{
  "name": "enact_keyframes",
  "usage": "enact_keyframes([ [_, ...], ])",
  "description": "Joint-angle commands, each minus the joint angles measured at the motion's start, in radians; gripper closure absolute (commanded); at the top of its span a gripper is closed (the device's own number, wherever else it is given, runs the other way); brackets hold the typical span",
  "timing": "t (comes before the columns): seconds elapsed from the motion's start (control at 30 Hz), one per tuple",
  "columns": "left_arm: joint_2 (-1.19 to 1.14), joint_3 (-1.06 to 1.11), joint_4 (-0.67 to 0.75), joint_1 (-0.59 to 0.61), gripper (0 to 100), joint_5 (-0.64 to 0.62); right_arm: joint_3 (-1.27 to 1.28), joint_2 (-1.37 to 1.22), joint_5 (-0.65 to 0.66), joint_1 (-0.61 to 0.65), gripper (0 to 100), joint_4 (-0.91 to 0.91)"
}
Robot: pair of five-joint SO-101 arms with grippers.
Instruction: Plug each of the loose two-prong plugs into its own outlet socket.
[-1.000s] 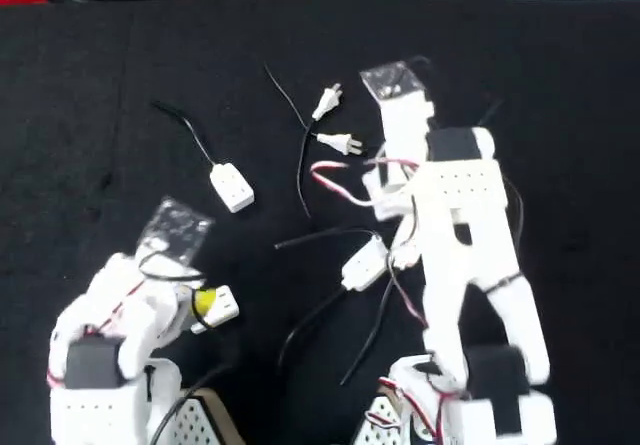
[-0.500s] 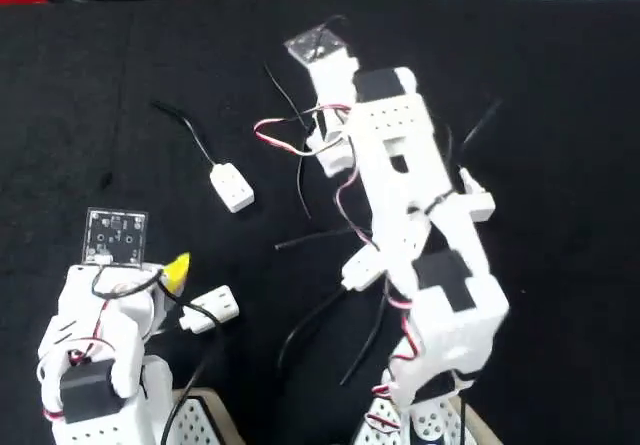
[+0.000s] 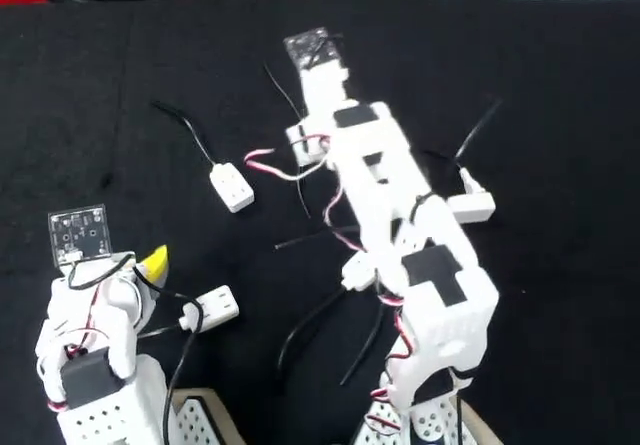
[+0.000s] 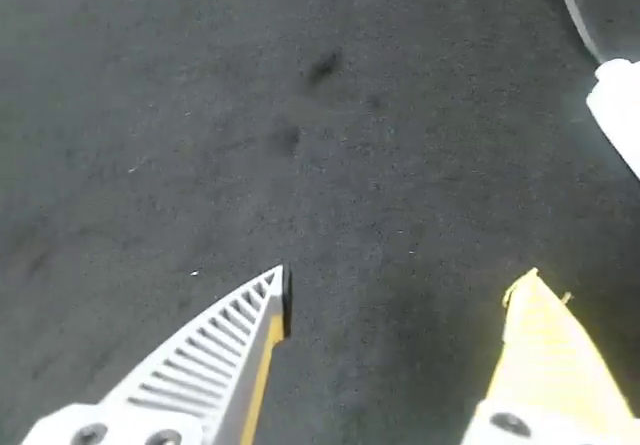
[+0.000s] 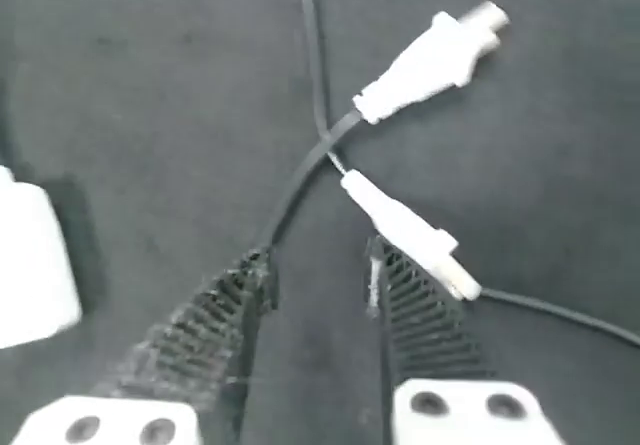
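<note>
Two white two-prong plugs lie on the black cloth where their black cables cross. In the right wrist view the farther plug [image 5: 430, 60] is beyond the nearer plug [image 5: 405, 230], which rests against one fingertip [image 5: 395, 280]. My right gripper [image 5: 318, 270] hangs open just above them, holding nothing. The right arm [image 3: 350, 135] stretches over that spot in the high view. White sockets lie at centre left [image 3: 231, 186], front left [image 3: 215, 307] and under the right arm [image 3: 362, 265]. My left gripper [image 4: 400, 295], with its yellow finger [image 3: 155, 258], stands open over bare cloth beside the front-left socket.
Another white piece on a black cable [image 3: 475, 205] lies to the right of the right arm. Loose black cables [image 3: 320, 320] trail across the middle front. A white socket edge [image 5: 30, 265] sits beside the right gripper. Both arm bases stand at the front edge.
The right arm has swung left and farther out, now over the two plugs. The left gripper has moved left and slightly farther out, away from the front-left socket, which stays in place.
</note>
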State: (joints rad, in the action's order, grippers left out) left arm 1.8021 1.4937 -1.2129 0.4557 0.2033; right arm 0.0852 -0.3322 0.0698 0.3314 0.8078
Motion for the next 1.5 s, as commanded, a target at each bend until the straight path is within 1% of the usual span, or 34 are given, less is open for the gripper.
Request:
enact_keyframes([
  [0.0, 0.008, 0.005, 0.025, -0.025, 66, -0.005, 0.019, -0.01, -0.009, 0.044, 84.6, -0.077],
  [0.1, 0.008, 0.007, 0.025, -0.025, 66, -0.005, -0.007, -0.071, 0.002, 0.046, 84.6, -0.083],
  [0.17, 0.008, 0.007, 0.025, -0.024, 66, -0.005, -0.058, -0.127, 0.04, 0.04, 84.6, -0.057],
  [0.4, 0.008, 0.008, 0.025, -0.022, 66, -0.005, -0.34, -0.332, 0.049, 0.032, 85.0, 0.184],
  [0.47, 0.008, 0.008, 0.025, -0.022, 66, -0.005, -0.4, -0.378, 0.08, 0.032, 85.5, 0.235],
  [0.53, 0.008, 0.008, 0.025, -0.022, 66, -0.005, -0.447, -0.409, 0.104, 0.035, 90.2, 0.278],
  [0.6, 0.008, 0.008, 0.025, -0.022, 66, -0.005, -0.478, -0.415, 0.104, 0.035, 98.5, 0.31],
  [0.67, 0.008, 0.01, 0.025, -0.022, 66, -0.005, -0.495, -0.415, 0.106, 0.034, 97.2, 0.345],
  [0.8, 0.008, 0.01, 0.025, -0.028, 66, -0.005, -0.544, -0.409, 0.106, 0.037, 98.6, 0.437],
  [0.87, 0.008, 0.019, 0.028, -0.028, 66, -0.005, -0.568, -0.386, 0.11, 0.037, 98.6, 0.491],
  [0.93, 0.008, 0.033, 0.06, -0.03, 66, -0.005, -0.575, -0.341, 0.114, 0.037, 98.6, 0.549],
  [1.1, 0.008, 0.05, 0.087, -0.028, 66, -0.005, -0.51, -0.191, 0.196, 0.068, 98.6, 0.678],
  [1.2, 0.008, 0.05, 0.087, -0.028, 66, -0.005, -0.417, -0.074, 0.25, 0.103, 98.6, 0.692],
  [1.47, 0.008, 0.051, 0.087, -0.03, 66, -0.005, -0.168, 0.263, 0.47, 0.229, 98.6, 0.724],
])
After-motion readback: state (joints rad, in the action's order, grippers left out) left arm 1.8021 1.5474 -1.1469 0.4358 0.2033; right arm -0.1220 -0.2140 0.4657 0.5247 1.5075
